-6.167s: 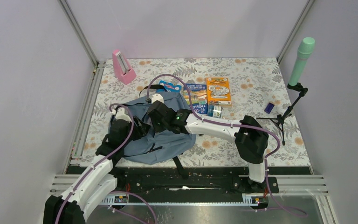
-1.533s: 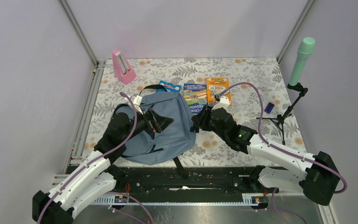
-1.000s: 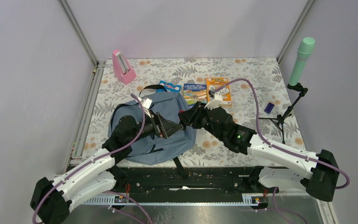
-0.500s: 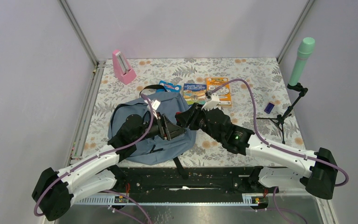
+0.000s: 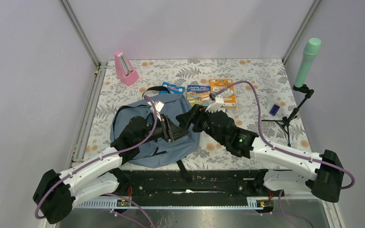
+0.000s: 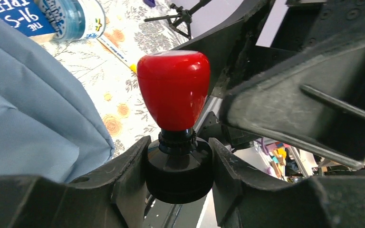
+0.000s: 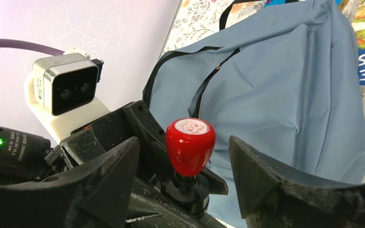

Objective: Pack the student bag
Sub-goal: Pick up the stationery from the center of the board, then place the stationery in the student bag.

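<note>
Floral-patterned table cloth, soft grey-blue fabric backpack on it. A handover, seemingly: left gripper clamps the red-knobbed black stamp by its base, right gripper spread apart, clear of it. Next, the stamp needs carrying to the bag's opening.

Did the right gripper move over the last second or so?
Yes: the right gripper moved left, away from the orange book, over the right edge of the backpack toward the left gripper.

Floral-print tabletop. Plain pale lilac walls enclose it behind and both sides. Aluminium posts at its rear corners.
</note>
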### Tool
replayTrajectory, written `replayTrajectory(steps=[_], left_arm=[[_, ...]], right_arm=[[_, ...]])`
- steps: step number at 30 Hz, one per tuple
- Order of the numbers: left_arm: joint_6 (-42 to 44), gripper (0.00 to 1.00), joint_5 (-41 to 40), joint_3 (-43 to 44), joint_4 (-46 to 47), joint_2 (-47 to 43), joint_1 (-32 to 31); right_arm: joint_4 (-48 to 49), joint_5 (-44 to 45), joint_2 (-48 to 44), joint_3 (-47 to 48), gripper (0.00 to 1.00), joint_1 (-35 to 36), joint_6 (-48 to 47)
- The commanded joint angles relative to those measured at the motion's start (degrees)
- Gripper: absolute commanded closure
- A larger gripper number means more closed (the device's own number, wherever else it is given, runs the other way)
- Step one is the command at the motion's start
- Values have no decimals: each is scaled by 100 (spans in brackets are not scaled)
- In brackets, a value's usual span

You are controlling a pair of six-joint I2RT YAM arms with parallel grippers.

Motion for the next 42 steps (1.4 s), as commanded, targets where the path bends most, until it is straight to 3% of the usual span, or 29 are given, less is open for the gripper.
replayTrajectory(steps=[1, 5, 9, 16, 21, 30, 35, 40, 42], left_arm=[[298, 93, -373, 252, -124, -133, -1], [491, 94, -753, 339, -740, -360, 12], [786, 94, -1398, 589, -2126, -748, 167], [680, 88, -1713, 700, -4331, -1416, 1813], [988, 87, -1415, 863, -5160, -1321, 2547], [1157, 85, -793, 995, -5126, -599, 2768], [1622, 78, -306, 1058, -4815, -296, 2764], [1878, 58, -387, 1132, -4833, 22, 2766], [1902, 43, -436, 1137, -4822, 134, 2766]], right_arm=[[340, 413, -188, -87, 19, 79, -235], [54, 778, -367, -95, 8, 72, -591], [-170, 980, -650, -261, 1, -96, -771], [-383, 668, -1254, -856, 1, -1074, -658], [-483, 725, -1681, -1105, 1, -1389, -837], [-481, 860, -2127, -1452, 0, -1482, -840], [-484, 881, -2243, -1570, 0, -1516, -870], [-482, 866, -2278, -1557, 0, -1536, -887], [-483, 851, -2279, -1540, 0, -1538, -884]])
